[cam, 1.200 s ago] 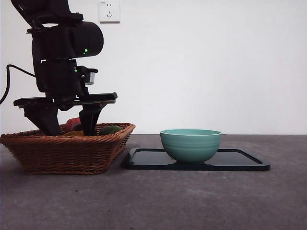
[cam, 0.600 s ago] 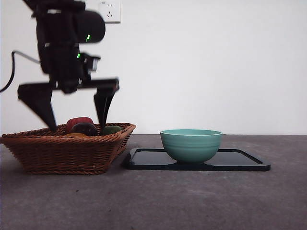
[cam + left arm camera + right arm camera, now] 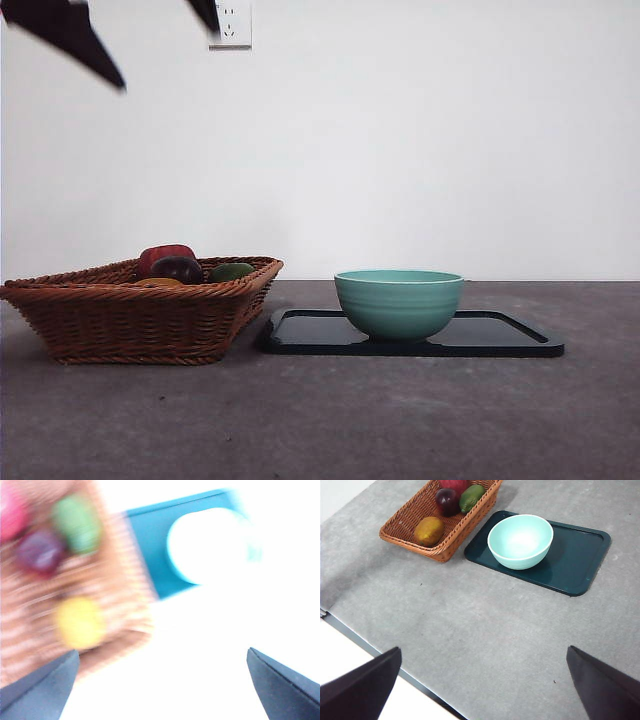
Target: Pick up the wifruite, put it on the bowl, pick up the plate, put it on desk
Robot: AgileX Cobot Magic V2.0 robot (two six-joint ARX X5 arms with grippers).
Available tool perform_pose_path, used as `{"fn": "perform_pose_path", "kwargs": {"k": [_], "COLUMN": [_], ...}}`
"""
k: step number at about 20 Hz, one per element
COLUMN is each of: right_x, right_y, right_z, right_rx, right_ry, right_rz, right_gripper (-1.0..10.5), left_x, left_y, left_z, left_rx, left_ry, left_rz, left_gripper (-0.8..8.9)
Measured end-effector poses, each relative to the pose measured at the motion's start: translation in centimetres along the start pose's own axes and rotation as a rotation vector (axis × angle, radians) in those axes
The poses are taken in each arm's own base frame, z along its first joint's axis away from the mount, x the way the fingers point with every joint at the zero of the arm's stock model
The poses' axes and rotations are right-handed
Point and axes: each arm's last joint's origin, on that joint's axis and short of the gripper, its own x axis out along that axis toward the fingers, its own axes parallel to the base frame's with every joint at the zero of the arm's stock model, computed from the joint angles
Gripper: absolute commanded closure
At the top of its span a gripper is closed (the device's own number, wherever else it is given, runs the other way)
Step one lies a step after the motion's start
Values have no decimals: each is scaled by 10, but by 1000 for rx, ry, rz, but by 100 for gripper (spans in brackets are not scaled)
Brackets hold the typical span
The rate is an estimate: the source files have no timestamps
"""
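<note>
High above the basket [image 3: 140,310], the left gripper [image 3: 140,30] hangs with fingers spread and empty; the wifruit [image 3: 429,531] lies inside, untaken. The other fruits lie apart from it. Right gripper [image 3: 480,690] waits, fingers spread.

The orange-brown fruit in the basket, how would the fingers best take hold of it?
Probably from straight above, closing across its narrow middle. The wifruite lies on its side in the wicker basket, alone at one end, apart from the dark red fruit and green fruit. The basket walls block a sideways approach, and the short axis suits a two-finger pinch.
</note>
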Motion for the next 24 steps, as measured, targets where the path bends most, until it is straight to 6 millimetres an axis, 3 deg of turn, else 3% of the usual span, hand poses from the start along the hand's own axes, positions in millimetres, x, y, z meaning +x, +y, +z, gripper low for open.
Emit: {"fn": "perform_pose_path", "kwargs": {"k": [6, 11, 17, 24], "right_x": [0, 0, 0, 0], "right_y": [0, 0, 0, 0], "right_z": [0, 0, 0, 0], "right_rx": [0, 0, 0, 0], "right_ry": [0, -1, -1, -3], "right_rz": [0, -1, -1, -1], "right_gripper": [295, 295, 295, 295], "left_x": [-86, -135, -148, -143], "left_y": [-25, -31, -25, -18], "left_z": [-51, -93, -148, -184], "left_rx": [188, 279, 337, 352], "left_ry": [-92, -219, -281, -307], "left_rz": [-128, -196, -246, -247], "left_gripper": [215, 215, 215, 215]}}
